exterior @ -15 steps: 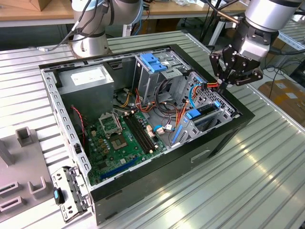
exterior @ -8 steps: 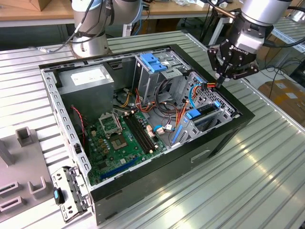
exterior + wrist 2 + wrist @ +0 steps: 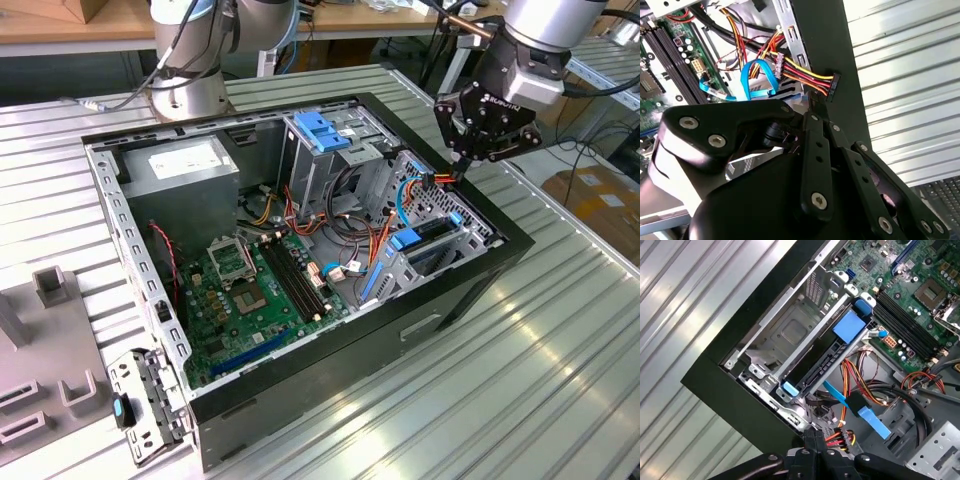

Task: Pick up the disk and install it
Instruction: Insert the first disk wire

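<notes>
The black gripper point(image 3: 462, 168), fingers pressed together, is hanging at the exterior view's upper right, just beside a red-and-yellow-wired black plastic connector point(image 3: 441, 179).

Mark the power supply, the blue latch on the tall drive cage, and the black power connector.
power supply point(image 3: 182, 160): exterior view, top label.
blue latch point(image 3: 322, 131): exterior view, its middle.
black power connector point(image 3: 833, 85): second wrist view, plug body.

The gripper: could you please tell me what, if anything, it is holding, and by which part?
The gripper appears to pinch the power cable by its coloured wires, just behind the black connector, with its jaws closed.
</notes>
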